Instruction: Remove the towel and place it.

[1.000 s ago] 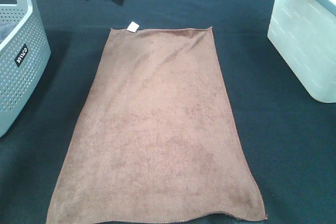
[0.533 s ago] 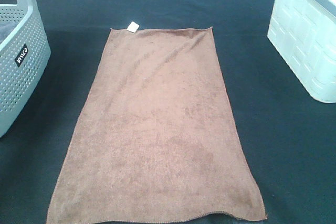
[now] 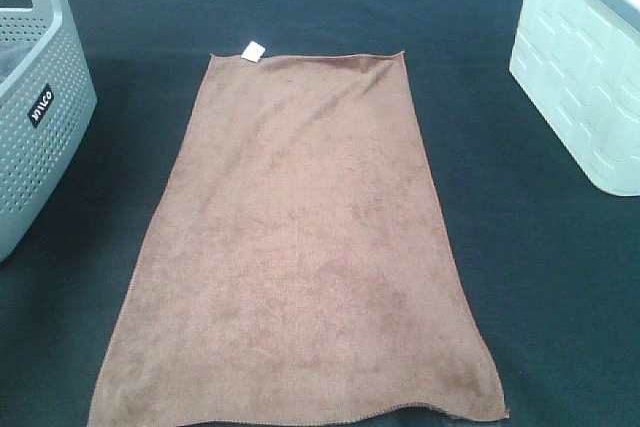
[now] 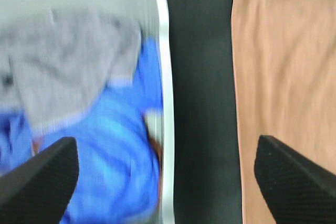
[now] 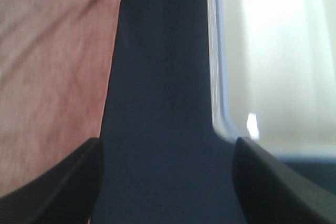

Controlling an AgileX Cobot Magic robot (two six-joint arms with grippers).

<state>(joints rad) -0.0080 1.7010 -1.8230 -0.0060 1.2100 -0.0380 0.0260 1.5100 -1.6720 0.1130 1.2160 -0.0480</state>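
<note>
The brown towel (image 3: 300, 247) lies spread flat on the black table cloth (image 3: 530, 277), with its white tag (image 3: 253, 50) at the far left corner. Neither arm shows in the exterior high view. In the left wrist view my left gripper (image 4: 168, 182) is open with nothing between its fingers. It hangs over the dark strip between the basket rim (image 4: 165, 77) and the towel's edge (image 4: 283, 77). My right gripper (image 5: 168, 182) is also open and empty, over the dark strip between the towel (image 5: 52, 77) and the white bin (image 5: 273, 66).
A grey perforated basket (image 3: 40, 97) stands at the left edge, holding grey cloth (image 4: 68, 61) and blue cloth (image 4: 110, 161). A white bin (image 3: 580, 77) stands at the right edge. Bare black cloth runs along both long sides of the towel.
One second ago both arms showed as dark shapes at the far edge of the exterior view; they have since pulled out of that view. The towel has not moved.
</note>
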